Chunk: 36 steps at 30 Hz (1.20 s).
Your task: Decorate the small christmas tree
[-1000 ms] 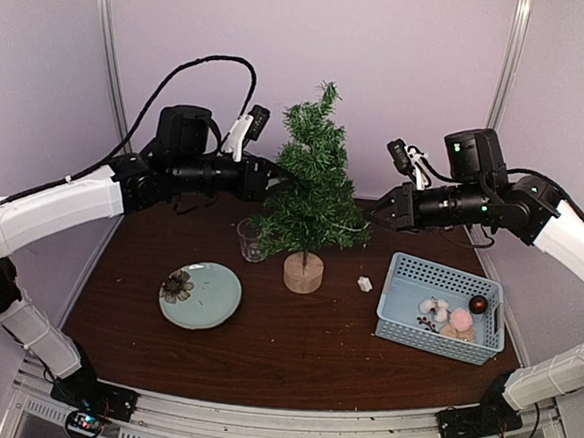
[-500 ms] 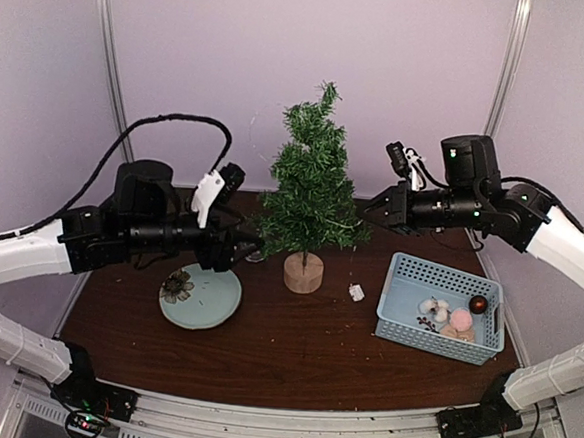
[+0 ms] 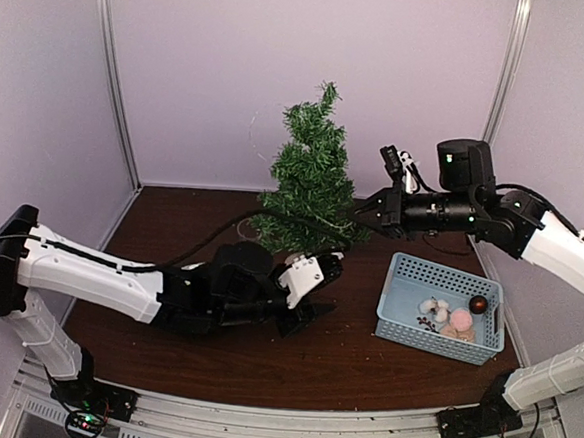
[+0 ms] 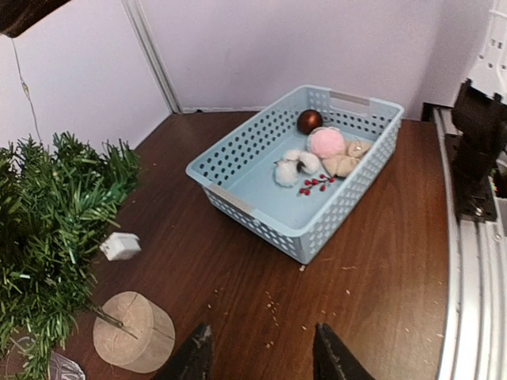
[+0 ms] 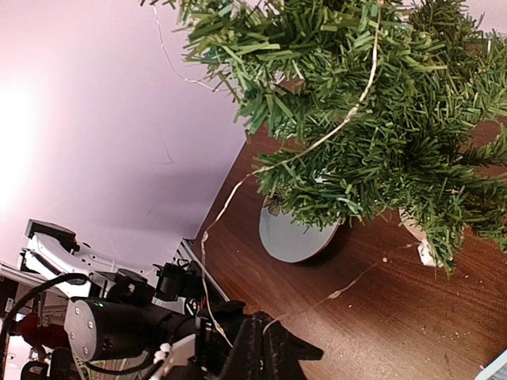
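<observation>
Since a second ago the left arm has swung down from beside the tree (image 3: 310,180) and now lies low across the table (image 3: 361,379). The bristly tree stands mid-table toward the back edge on a round wooden stump (image 4: 131,331). The right gripper (image 3: 360,214) is pinched on a thin wire (image 5: 317,146) that is draped through the branches; I think it should pull softly, or the light tree may tip. The left gripper (image 4: 261,352), with jaws apart and empty, looks toward the perforated plastic basket (image 4: 261,226) near the right edge, which holds a fuzzy pompom (image 4: 325,142).

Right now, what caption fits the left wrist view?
Open left hand above the table, facing the tree and a basket of ornaments.
</observation>
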Each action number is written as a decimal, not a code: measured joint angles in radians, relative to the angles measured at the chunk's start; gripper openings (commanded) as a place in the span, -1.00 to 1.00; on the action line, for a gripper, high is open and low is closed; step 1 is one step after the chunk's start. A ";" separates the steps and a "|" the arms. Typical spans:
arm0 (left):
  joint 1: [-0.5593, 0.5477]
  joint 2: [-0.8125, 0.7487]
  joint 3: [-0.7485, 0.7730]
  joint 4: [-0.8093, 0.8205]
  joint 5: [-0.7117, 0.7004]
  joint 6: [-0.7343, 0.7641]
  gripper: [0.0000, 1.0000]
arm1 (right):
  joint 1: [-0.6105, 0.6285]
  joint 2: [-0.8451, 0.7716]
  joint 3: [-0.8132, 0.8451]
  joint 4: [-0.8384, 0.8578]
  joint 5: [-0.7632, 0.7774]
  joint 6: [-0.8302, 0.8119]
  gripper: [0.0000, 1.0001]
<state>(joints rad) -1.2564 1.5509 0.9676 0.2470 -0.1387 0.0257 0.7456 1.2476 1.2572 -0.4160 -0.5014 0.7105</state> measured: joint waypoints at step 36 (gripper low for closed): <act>-0.017 0.195 0.026 0.380 -0.259 -0.022 -1.00 | 0.080 -0.003 0.000 0.008 0.035 0.017 -0.72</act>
<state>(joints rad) -1.2736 1.7454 0.9936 0.6270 -0.3973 0.0040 0.8253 1.2446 1.2572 -0.4080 -0.4664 0.7277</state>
